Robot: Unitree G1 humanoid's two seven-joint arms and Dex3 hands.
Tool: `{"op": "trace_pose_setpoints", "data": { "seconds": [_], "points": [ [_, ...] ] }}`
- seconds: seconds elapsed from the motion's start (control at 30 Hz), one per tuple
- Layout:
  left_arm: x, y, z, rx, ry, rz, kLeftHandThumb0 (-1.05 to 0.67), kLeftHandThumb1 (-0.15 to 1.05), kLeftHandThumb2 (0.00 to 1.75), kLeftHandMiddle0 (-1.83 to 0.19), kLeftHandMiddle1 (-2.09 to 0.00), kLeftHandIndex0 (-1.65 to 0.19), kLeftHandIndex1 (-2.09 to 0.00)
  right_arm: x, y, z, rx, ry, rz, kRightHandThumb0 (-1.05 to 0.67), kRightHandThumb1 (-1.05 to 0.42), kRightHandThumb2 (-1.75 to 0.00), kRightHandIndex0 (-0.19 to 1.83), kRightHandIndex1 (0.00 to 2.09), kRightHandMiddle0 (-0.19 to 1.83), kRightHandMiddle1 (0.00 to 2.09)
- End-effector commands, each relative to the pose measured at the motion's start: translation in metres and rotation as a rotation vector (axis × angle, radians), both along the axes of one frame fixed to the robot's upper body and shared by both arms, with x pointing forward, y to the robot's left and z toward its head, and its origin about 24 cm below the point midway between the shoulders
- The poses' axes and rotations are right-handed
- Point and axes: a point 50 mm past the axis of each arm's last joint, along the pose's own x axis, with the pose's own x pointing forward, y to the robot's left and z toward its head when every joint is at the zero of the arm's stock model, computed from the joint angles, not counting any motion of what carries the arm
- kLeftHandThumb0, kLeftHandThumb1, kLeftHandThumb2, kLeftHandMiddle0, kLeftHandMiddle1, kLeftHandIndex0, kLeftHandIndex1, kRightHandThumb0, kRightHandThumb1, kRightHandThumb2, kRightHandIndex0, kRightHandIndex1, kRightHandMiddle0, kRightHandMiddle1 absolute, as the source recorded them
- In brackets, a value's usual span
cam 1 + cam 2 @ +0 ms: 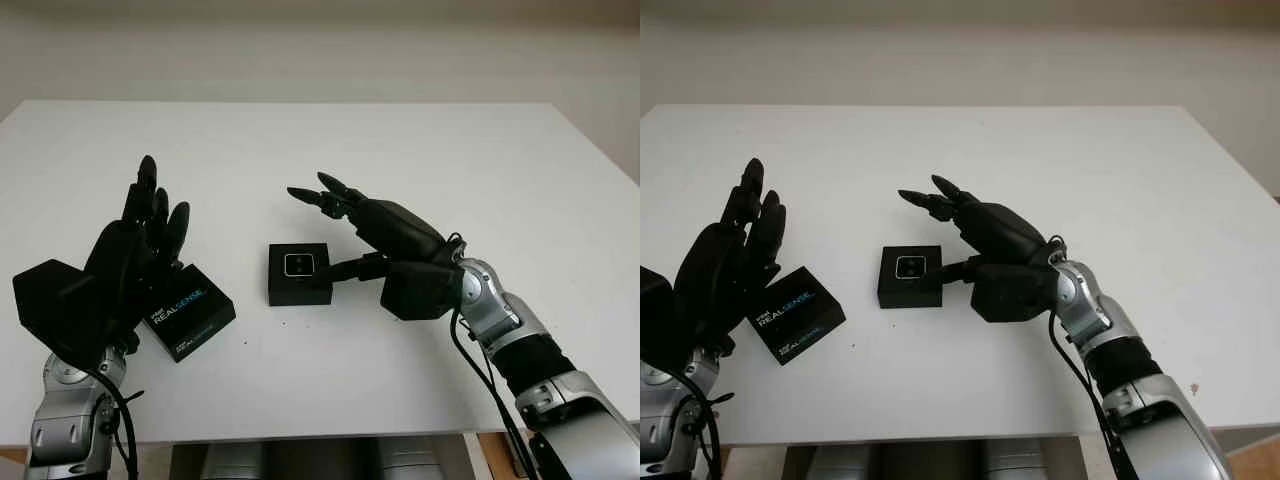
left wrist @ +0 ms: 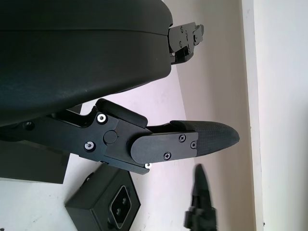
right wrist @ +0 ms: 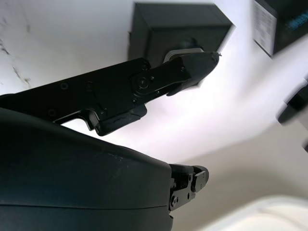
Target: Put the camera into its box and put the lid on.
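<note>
While the camera (image 1: 299,265) sits in its open box (image 1: 298,285) at the table's (image 1: 420,150) centre, our right hand (image 1: 385,235), released, hovers beside it; our left hand (image 1: 125,265), also empty, stands by the lid (image 1: 188,312). We should grasp the lid squarely by its edges.

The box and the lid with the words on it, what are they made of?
The box looks like matte black cardboard: sharp square edges, no shine, though stiff plastic is possible. The camera sits inside it, silvery like metal. The lid looks like printed cardboard too, flat black with white and blue lettering.
</note>
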Motion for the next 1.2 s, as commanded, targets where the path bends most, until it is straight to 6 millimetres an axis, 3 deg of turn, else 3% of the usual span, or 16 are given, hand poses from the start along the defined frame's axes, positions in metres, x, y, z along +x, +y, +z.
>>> {"op": "trace_pose_setpoints", "data": {
  "seconds": [0.0, 0.27, 0.43, 0.77, 1.17],
  "points": [
    [-0.001, -0.001, 0.002, 0.004, -0.013, 0.0, -0.71, 1.05, 0.5, 0.19, 0.0, 0.19, 0.0, -0.003, -0.004, 0.009, 0.038, -0.03, -0.011, -0.74, -1.05, -0.09, -0.08, 0.04, 0.01, 0.11],
    [0.0, 0.003, 0.007, 0.069, -0.036, 0.04, -0.71, 1.05, 0.5, 0.19, 0.0, 0.19, 0.0, -0.009, -0.01, 0.008, 0.397, 0.163, -0.118, -0.78, -1.05, -0.38, -0.1, 0.04, -0.06, 0.05],
    [-0.005, 0.01, 0.027, 0.328, -0.069, 0.065, -0.74, 1.05, 0.51, 0.19, 0.0, 0.19, 0.0, -0.009, -0.017, 0.015, 0.501, 0.147, -0.163, -0.79, -1.05, -0.52, -0.06, 0.06, -0.06, 0.05],
    [-0.02, 0.005, 0.051, 0.712, -0.01, 0.062, -0.89, 1.05, 0.31, 0.13, -0.04, 0.19, 0.0, -0.012, -0.031, 0.039, 0.498, 0.077, -0.216, -0.82, -1.05, -0.59, -0.16, 0.02, -0.16, 0.01],
    [-0.025, -0.008, 0.058, 0.897, 0.161, -0.054, -1.03, 1.05, 0.18, 0.19, -0.01, 0.19, 0.0, -0.015, -0.043, 0.044, 0.575, 0.081, -0.35, -0.78, -1.05, -0.59, -0.19, 0.0, -0.19, 0.0]
  ]
}}
